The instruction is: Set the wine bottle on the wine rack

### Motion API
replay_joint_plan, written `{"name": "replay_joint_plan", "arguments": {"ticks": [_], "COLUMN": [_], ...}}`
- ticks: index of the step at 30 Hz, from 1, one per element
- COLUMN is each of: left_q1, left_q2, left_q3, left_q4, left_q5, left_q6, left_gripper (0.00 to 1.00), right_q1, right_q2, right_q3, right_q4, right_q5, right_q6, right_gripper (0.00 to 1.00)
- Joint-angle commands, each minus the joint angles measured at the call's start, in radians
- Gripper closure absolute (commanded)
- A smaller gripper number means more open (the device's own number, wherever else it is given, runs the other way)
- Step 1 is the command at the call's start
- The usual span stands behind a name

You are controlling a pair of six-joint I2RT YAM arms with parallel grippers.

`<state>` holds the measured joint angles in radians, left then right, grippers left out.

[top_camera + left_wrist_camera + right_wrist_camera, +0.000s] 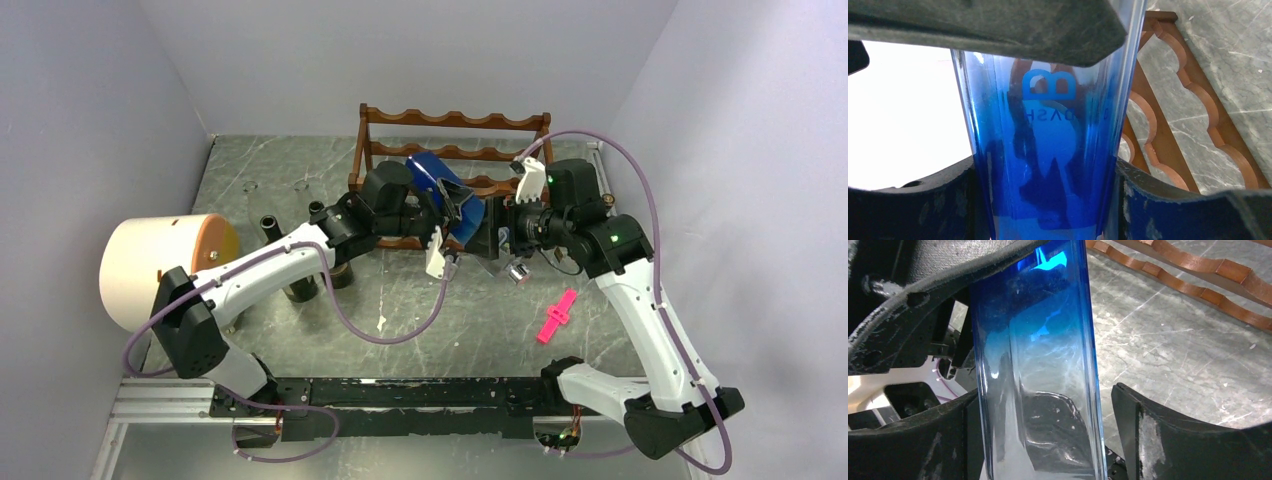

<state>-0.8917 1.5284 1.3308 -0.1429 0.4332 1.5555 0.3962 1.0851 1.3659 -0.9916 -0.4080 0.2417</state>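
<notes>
The wine bottle (436, 178) is blue glass fading to clear at one end, and it is held tilted just in front of the wine rack (455, 120), above the table. My left gripper (446, 208) is shut on it. In the left wrist view both fingers press the blue body (1048, 150), with the rack's (1193, 100) scalloped rails behind. My right gripper (492, 232) stands around the clear end (1038, 365). Its left finger touches the glass, and a gap remains at the right finger (1148, 430). The rack's rails (1198, 265) lie beyond.
A large cream cylinder with an orange face (160, 265) lies at the left. Dark bottles (272, 228) stand near the left arm. A pink clip (557, 316) lies on the marbled table (480, 310) at the right. Walls close in on three sides.
</notes>
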Motion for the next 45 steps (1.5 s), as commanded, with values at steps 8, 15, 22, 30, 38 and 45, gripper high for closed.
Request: {"name": "replay_joint_plan", "arguments": {"ticks": [8,15,22,30,38,45], "left_q1": [0.011,0.013,0.012,0.013,0.013,0.013], "left_q2": [0.007,0.001,-0.048,-0.101,-0.175,-0.297], "left_q3": [0.171,0.169,0.038,-0.056,-0.048,-0.047], "left_q4": [0.076,0.084,0.254,0.354,0.299,0.367], "left_q5": [0.026,0.029,0.015,-0.001,0.013,-0.025], "left_q6": [-0.018,-0.066,-0.146,-0.198,-0.3,-0.629], "left_gripper": [0.93,0.93,0.28,0.02,0.02,0.02], "right_q1": [0.048,0.05,0.052,0.052,0.051,0.052], "right_q2": [-0.009,-0.022,-0.051,-0.096,-0.124,-0.15], "right_q3": [-0.028,-0.023,0.006,0.024,0.016,-0.022], "right_q4": [0.022,0.044,0.072,0.086,0.087,0.095], "right_q5": [0.085,0.102,0.143,0.182,0.185,0.127], "right_q6": [-0.001,0.031,0.062,0.079,0.054,0.008], "right_gripper": [0.38,0.8,1.0,1.0,1.0,1.0]}}
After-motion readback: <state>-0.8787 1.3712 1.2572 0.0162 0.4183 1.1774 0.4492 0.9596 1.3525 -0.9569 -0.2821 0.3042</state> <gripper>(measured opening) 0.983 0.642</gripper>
